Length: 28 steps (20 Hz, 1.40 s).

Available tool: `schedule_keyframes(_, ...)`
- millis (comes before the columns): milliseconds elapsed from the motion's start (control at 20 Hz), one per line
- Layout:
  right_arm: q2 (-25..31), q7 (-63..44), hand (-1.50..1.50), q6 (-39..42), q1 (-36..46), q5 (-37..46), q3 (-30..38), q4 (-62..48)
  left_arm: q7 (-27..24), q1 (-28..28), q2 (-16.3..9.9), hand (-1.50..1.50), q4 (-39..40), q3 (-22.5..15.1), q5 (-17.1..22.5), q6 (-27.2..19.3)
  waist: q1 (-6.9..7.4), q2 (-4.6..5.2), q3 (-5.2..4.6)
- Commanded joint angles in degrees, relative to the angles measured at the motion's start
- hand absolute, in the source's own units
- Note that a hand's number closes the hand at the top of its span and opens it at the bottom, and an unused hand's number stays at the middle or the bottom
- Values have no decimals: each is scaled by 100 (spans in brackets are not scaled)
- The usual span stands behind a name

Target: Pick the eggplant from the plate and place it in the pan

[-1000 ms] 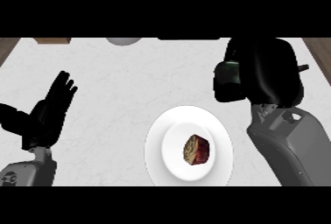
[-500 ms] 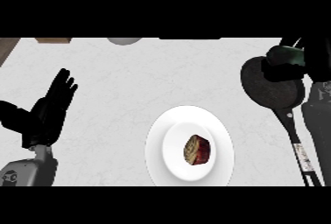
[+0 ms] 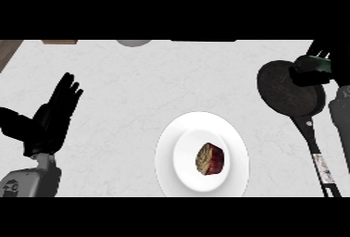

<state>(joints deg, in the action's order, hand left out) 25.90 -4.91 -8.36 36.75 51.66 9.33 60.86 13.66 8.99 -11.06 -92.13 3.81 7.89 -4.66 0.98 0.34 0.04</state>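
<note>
On the white plate (image 3: 171, 152), near the middle of the lower part of the head view, lies a small piece of food (image 3: 210, 159) with a dark red skin and a pale, striped cut face. It sits a little right of the plate's centre, inside the rim, and nothing touches it. From the pictures I cannot say for sure that this piece is the eggplant.

To the right of the plate, and apart from it, is the pan (image 3: 287, 90). It is dark and round, and its long black handle runs down toward the lower right edge of the view. At the upper right rim of the pan is the right hand (image 3: 311, 76). It is black and partly cut by the right edge of the view. Between its fingers there is a small dark green object (image 3: 315, 64), held just above the pan's rim. The fingers seem curled around it, so the hand is grasping this object, but its shape is too hidden to name it. The grey right forearm shows along the right edge.

At the left side of the view the left hand (image 3: 51, 115) is released, with its fingers straight and pointing up, resting over the light marbled tabletop (image 3: 137, 88). It holds nothing and is well apart from the plate.

At the top edge a grey round object (image 3: 134, 42) is half visible.
</note>
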Motion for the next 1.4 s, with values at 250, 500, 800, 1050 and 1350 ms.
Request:
schedule_keyframes(250, 60, 1293, 150, -1100, 853, 251, 244, -3005, 389, 473, -20, 0, 21, -17, -101, -88, 126, 55, 8)
schedule_keyframes(500, -97, 791, -150, -1055, 803, -139, 740, -3737, 73, 397, 35, 0, 182, 29, -68, -7, 106, 57, 8)
schedule_keyframes(800, 378, 1989, -150, -695, 1053, -524, 1108, -4571, 100, 239, 196, 0, 6, -154, -172, -51, 133, 55, 13)
schedule_keyframes(1050, 326, 2608, -150, -657, 1136, -1437, 1879, -4282, -64, 90, 18, 0, 137, 51, 12, 209, 96, 36, 14)
schedule_keyframes(1350, 936, 3428, -150, 511, 622, -2630, 2903, -4338, 54, 82, 1, 0, 71, 179, 64, 131, -76, -5, 14)
